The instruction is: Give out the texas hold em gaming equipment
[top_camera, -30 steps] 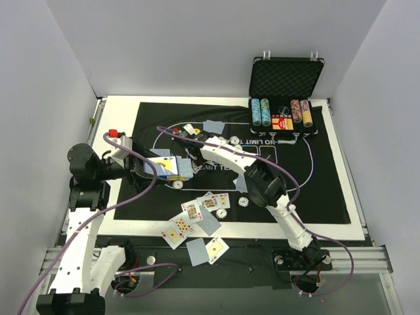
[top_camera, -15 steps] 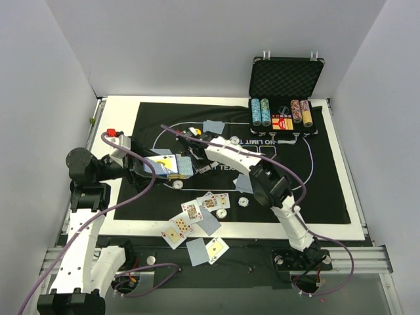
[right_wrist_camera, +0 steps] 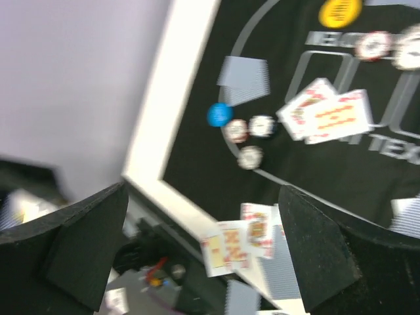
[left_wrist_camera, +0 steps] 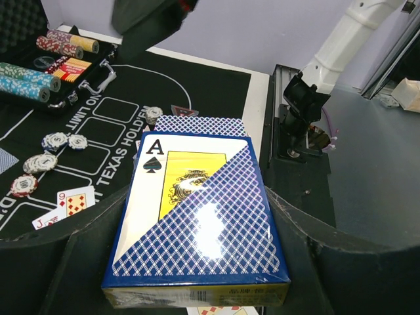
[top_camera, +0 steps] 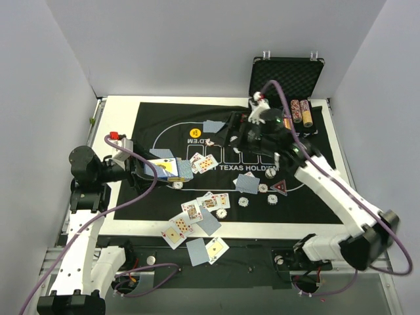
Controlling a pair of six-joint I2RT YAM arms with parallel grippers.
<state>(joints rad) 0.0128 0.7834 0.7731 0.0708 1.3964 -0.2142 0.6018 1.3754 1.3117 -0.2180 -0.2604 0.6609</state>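
My left gripper [top_camera: 157, 169] is shut on a blue-and-yellow box of playing cards [left_wrist_camera: 197, 216], held flat above the mat's left part [top_camera: 169, 169]. Over the back middle of the mat my right gripper [top_camera: 231, 133] stands open and holds nothing [right_wrist_camera: 203, 249]. Two face-up cards [top_camera: 203, 163] lie near the mat's centre, a yellow disc [top_camera: 195, 134] behind them. In the blurred right wrist view I see a blue disc [right_wrist_camera: 219, 114] and chips [right_wrist_camera: 249, 157]. More face-up and face-down cards [top_camera: 190, 211] spread toward the front edge. Loose chips [top_camera: 246, 184] lie mid-mat.
The black foam-lined case [top_camera: 287, 77] stands open at the back right with rows of chips [top_camera: 300, 111] in it. A red triangular marker [top_camera: 280, 188] lies on the black felt mat [top_camera: 315, 190]. Some cards [top_camera: 209, 249] hang over the white board's front edge.
The right arm swung from the mat's left-centre up to the back right, and its gripper opened. Two face-up cards now lie near the mat's centre. The left gripper kept hold of the box.
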